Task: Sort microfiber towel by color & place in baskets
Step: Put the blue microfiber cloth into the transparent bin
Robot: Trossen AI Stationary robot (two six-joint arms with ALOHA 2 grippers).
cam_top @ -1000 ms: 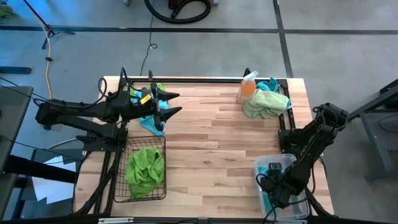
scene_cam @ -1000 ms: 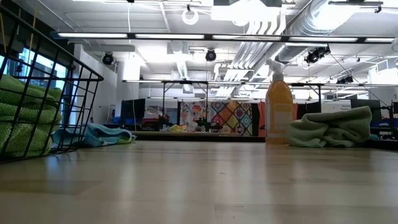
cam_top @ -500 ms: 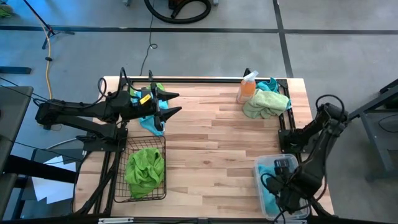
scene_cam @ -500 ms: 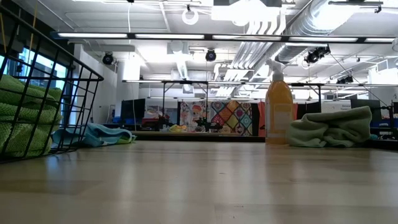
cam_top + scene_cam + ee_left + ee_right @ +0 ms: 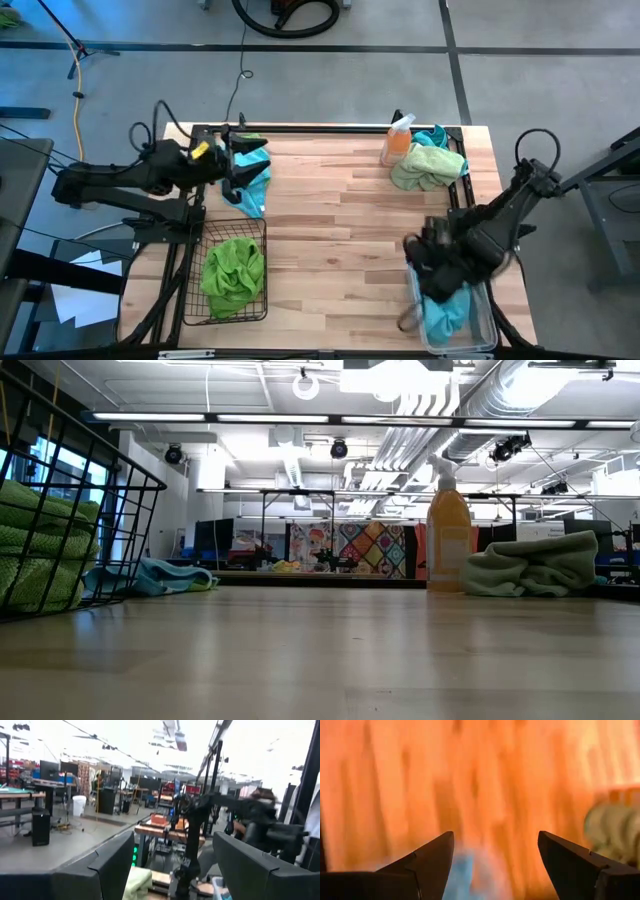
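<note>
a blue towel (image 5: 445,312) is lying in the clear plastic basket (image 5: 485,322) at the near right corner of the wooden surface (image 5: 340,230). the right claw (image 5: 418,262) is seen just above that basket's inner edge, with its two fingers wide apart and nothing between them. so a drop looks done, and the sorting seems about halfway.

a lime green towel (image 5: 232,272) is already bunched in the black wire basket (image 5: 196,312) at the near left. just behind that basket a turquoise towel (image 5: 250,185) is spread on the surface, and the left claw (image 5: 228,172) is held high above it, fingers apart, holding nothing.

at the far right a pale green towel (image 5: 428,166) is heaped beside the orange spray bottle (image 5: 397,140), with a bit of blue cloth (image 5: 436,133) showing behind it.

next, a loose towel must be picked. the far heap is nearest the right arm, so the claw would be carried over there, lowered onto the top cloth and closed, without the bottle being knocked. green must then be taken across to the wire basket.
</note>
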